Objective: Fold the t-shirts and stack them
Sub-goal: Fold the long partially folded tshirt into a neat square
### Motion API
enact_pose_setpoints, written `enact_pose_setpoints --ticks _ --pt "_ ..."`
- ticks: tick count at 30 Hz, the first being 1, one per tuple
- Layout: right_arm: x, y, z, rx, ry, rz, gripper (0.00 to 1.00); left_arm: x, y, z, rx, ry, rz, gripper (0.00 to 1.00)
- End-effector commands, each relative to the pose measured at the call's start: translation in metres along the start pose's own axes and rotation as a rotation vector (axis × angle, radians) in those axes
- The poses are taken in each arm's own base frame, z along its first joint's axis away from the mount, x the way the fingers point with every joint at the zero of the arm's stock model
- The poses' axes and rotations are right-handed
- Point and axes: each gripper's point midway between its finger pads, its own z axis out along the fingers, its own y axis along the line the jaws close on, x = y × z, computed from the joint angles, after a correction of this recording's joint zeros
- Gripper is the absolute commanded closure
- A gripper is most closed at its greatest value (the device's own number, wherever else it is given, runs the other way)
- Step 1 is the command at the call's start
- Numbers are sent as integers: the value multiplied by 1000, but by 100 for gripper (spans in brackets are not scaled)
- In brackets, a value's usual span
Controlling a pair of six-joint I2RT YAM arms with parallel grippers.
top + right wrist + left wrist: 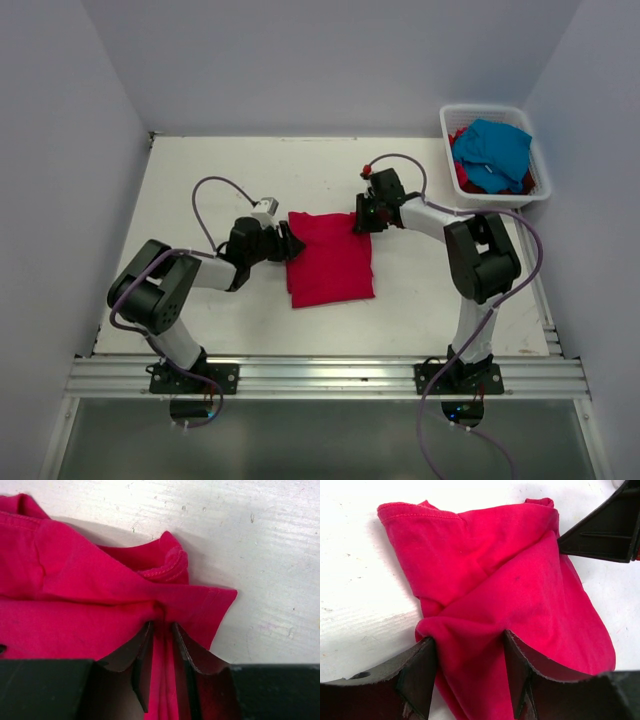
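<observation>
We saw the left fingers (417,675) open around, and right fingers (132,656) clamped on, bunched folds of the soft crimson t-shirt (330,258), a rumpled rectangle on the scuffed white counter (200,190).

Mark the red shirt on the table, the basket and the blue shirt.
red shirt (330,262), top view, middle of the folded cloth
basket (485,107), top view, far rim
blue shirt (492,150), top view, middle of the heap
</observation>
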Motion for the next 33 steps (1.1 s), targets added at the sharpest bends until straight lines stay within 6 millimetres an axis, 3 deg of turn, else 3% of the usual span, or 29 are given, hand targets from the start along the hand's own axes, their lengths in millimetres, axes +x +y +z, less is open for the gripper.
enact_pose_setpoints --ticks 1,10,16,21,33 --pt "-25 20 -25 -72 -89 -19 74 -24 -12 7 52 -76 20 44" --pt "-16 38 -17 -182 -48 2 77 -20 -9 8 47 -70 16 44" --pt "-14 22 -7 -103 -41 2 76 -19 -9 7 45 -66 17 45" --pt "-16 -8 -7 61 -55 -5 72 -17 -8 6 47 -67 12 45" --pt "-2 12 12 -78 2 16 69 -17 -9 7 56 -67 10 47"
